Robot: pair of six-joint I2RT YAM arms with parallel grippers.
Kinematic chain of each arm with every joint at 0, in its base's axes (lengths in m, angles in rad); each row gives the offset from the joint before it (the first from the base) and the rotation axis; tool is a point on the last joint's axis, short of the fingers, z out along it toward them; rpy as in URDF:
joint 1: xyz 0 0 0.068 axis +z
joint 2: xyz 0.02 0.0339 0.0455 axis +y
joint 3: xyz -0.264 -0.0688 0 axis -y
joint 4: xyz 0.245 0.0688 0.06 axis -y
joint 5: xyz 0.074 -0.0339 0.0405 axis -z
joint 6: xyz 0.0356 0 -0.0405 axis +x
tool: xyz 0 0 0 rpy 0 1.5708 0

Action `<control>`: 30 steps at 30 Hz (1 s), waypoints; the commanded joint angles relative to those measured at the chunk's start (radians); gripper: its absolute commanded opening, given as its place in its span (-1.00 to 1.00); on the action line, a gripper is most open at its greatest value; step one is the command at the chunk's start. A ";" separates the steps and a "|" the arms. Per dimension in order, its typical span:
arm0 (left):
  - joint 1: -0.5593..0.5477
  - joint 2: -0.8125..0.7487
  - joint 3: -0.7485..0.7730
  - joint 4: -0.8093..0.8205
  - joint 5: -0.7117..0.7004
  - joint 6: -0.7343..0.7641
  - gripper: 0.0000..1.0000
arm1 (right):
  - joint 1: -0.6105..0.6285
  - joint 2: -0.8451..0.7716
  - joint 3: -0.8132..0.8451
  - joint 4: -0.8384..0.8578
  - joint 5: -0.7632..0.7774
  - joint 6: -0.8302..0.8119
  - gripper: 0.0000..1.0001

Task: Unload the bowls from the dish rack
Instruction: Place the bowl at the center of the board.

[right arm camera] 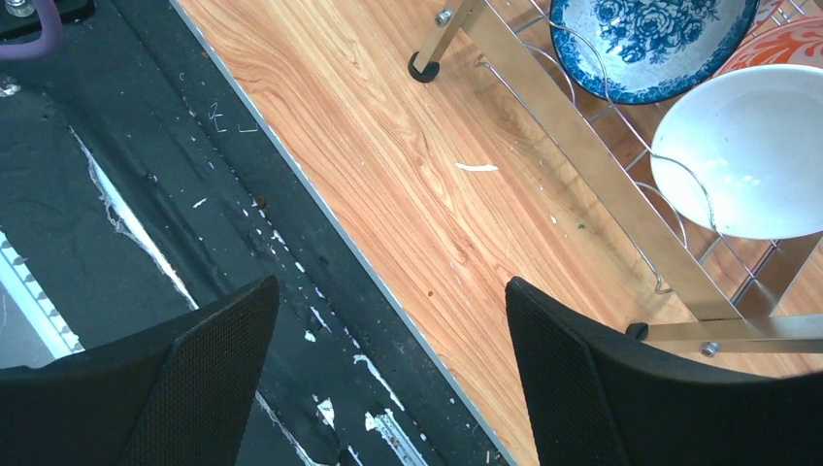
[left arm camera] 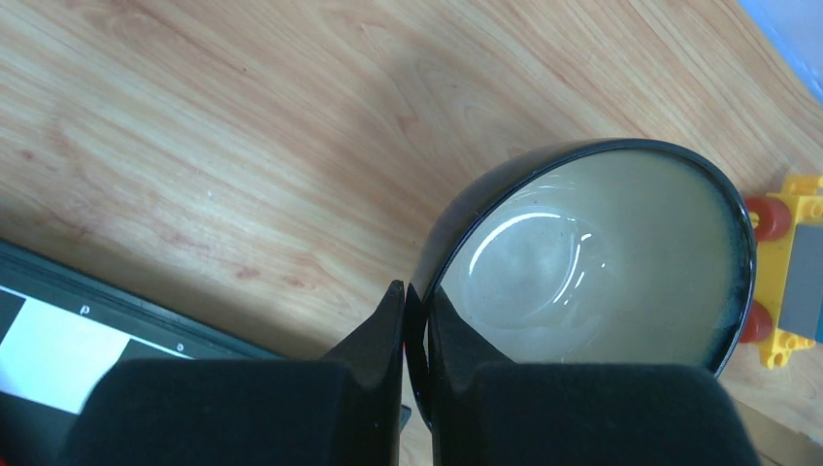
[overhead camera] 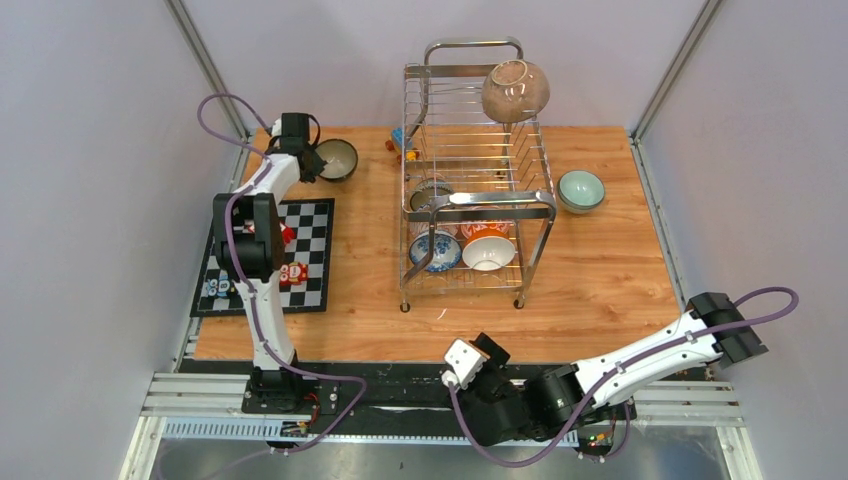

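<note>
While the left gripper (left arm camera: 415,291) clamps the rim of the dark, olive-lined ceramic bowl (left arm camera: 592,252), left of the tall chrome wire dish rack (overhead camera: 480,197): seat its foot flat (contact unclear) before letting go. Right gripper (right arm camera: 388,286): agape, empty, before the rack.

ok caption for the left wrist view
Left end effector pinching a dark bowl by its rim over the wooden table
</note>
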 commanded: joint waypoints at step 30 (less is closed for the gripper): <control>0.027 0.027 0.017 0.045 0.156 -0.050 -0.29 | -0.026 -0.059 -0.033 -0.021 0.006 0.042 0.82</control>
